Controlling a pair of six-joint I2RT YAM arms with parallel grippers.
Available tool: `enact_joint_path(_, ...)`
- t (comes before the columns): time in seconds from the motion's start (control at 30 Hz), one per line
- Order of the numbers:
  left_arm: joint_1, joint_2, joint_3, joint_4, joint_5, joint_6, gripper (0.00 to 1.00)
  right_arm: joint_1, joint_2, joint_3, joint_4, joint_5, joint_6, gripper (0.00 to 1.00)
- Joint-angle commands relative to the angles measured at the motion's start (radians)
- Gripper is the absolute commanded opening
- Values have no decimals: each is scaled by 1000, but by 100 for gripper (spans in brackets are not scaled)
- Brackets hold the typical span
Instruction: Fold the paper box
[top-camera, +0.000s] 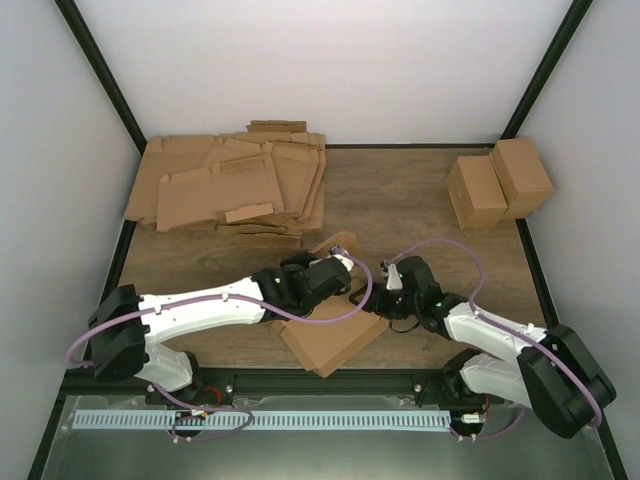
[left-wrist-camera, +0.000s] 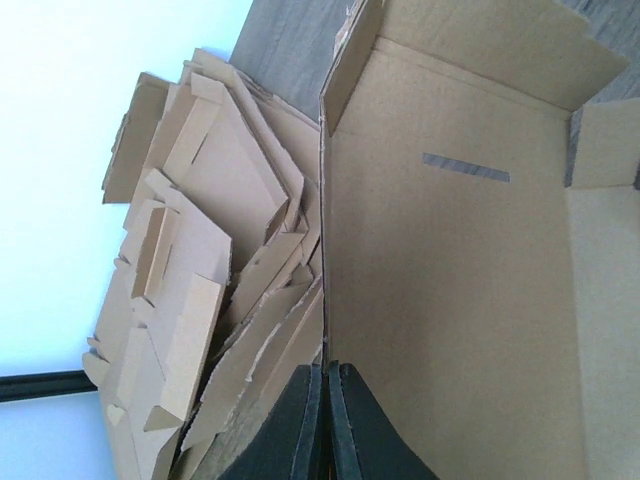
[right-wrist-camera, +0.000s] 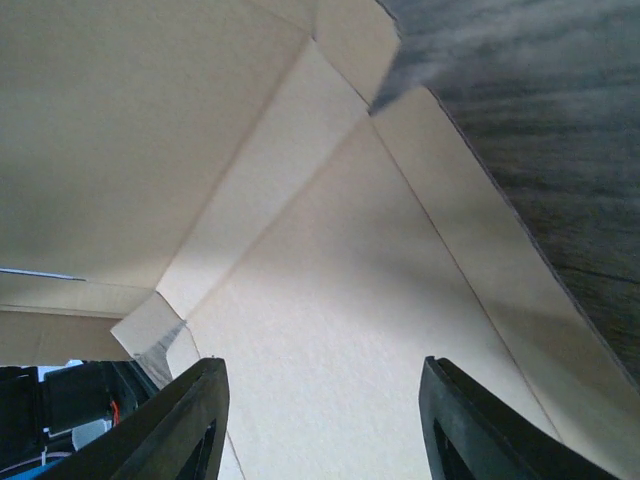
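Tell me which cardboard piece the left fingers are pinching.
The half-folded box between the arms: its raised wall sits in the shut left fingers. The flat sheets far left and two cartons far right lie apart.

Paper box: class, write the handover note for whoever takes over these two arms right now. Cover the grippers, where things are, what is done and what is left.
Left gripper: shut on a raised side wall of the paper box.
Right gripper: open, jaws over an inner panel, gripping nothing.
Box: near table edge, between the arms.
Done: one side wall stands up.
Left: raise the other walls, tuck the tabs.
Flat sheets far left, two cartons far right.
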Motion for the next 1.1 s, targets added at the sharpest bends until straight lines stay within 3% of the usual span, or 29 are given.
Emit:
enact_joint_path(0.0,-1,31,26,-3,5,-4,4,-2,28,-30,48,-14,-10,52)
enact_joint_path(0.4,-4,47,-25,91,152,-80,4,-2,158,-65,146,-23,-25,30)
enact_joint_path(0.83,-27,85,-32,70,208,-169,4,-2,176,-84,167,-6,-34,28)
enact_joint_path(1.07,-63,103,-31,47,163,-189,4,-2,131,-84,173,-6,-34,29)
